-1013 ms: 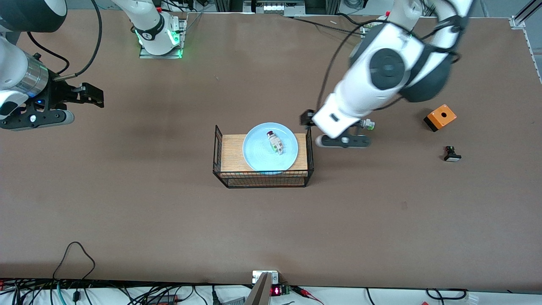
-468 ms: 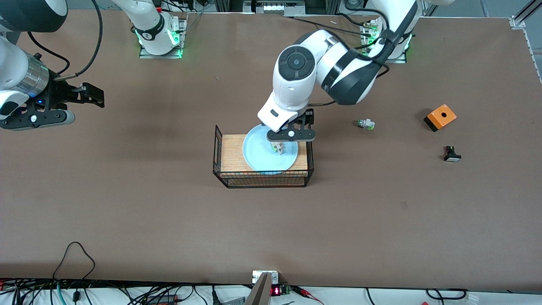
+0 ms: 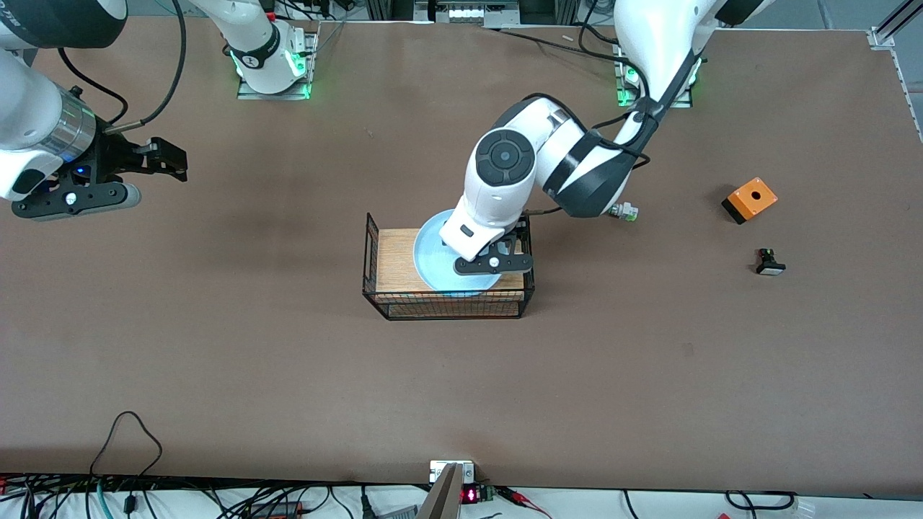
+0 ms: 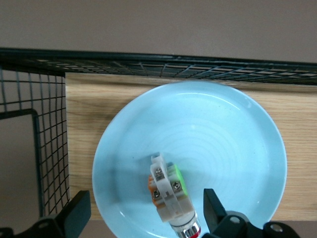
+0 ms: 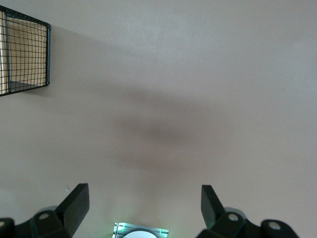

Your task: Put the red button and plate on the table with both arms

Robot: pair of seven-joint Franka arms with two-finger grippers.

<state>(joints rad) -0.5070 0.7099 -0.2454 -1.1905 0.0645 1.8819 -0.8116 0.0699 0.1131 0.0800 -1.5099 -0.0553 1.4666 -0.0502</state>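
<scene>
The plate (image 3: pixel 433 252) lies on the wooden board (image 3: pixel 393 259) that forms the floor of the wire basket (image 3: pixel 447 303) in the middle of the table (image 3: pixel 288 375). The red button (image 4: pixel 171 196) lies on its side in the plate, its red cap toward the plate's rim and the green tab on its flank; in the front view the left arm hides it. The left gripper (image 4: pixel 146 213) hangs low over the plate with its fingers (image 4: pixel 77 213) spread wide, one on each side of the button and touching neither it nor the plate. The right gripper (image 5: pixel 143 210) waits over bare table toward the right arm's end, well apart from the basket, its fingers (image 5: pixel 74 203) also spread and holding nothing. Toward the left arm's end, a white-green part (image 3: pixel 624 211) lies just beside the left arm's elbow in the front view. An orange box (image 3: pixel 750 199) stands nearer that end. A black switch (image 3: pixel 770 262) lies near it, closer to the front camera than the box.
</scene>
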